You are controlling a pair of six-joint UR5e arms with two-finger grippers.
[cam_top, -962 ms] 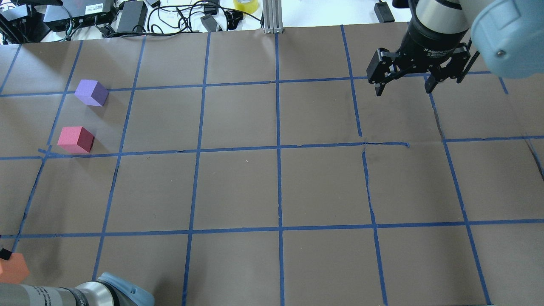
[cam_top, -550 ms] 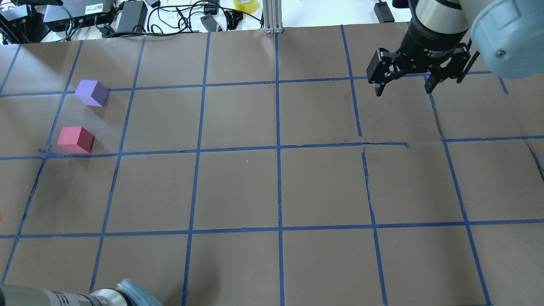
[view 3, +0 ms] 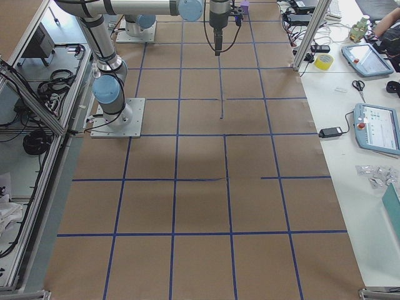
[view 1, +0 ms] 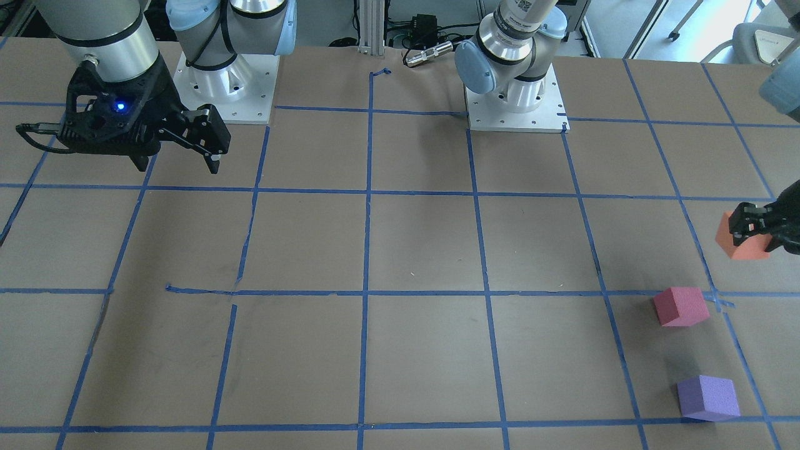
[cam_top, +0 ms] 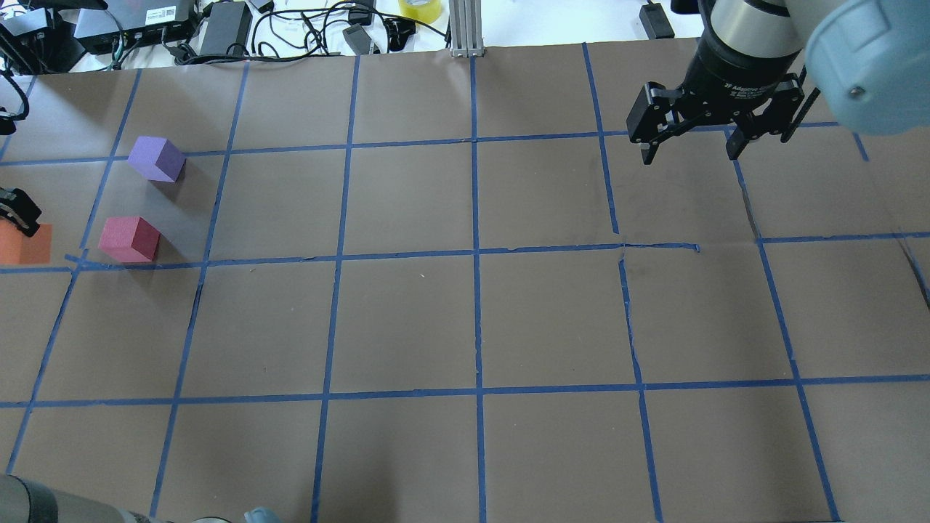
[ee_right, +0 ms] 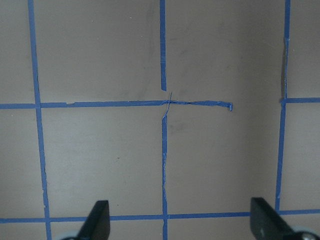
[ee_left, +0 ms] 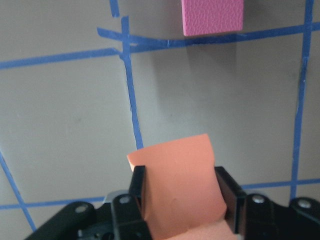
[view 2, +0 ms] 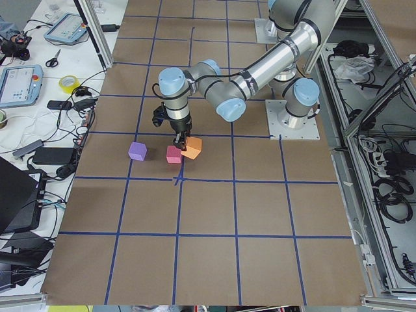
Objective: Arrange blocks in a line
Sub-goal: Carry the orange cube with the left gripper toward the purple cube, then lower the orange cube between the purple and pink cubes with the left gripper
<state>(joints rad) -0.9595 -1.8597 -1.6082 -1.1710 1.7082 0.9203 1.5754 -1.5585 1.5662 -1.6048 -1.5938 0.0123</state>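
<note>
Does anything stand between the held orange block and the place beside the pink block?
Nothing visible does. Only taped paper lies between the orange block in the left gripper and the pink block.

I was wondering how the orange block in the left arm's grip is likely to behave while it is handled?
The orange block looks matte, and its edges seem to bow inside the left pincer, so it is probably soft foam that squashes rather than slips. It is likely light for its size. With flat faces, it should sit without rolling when set down.
</note>
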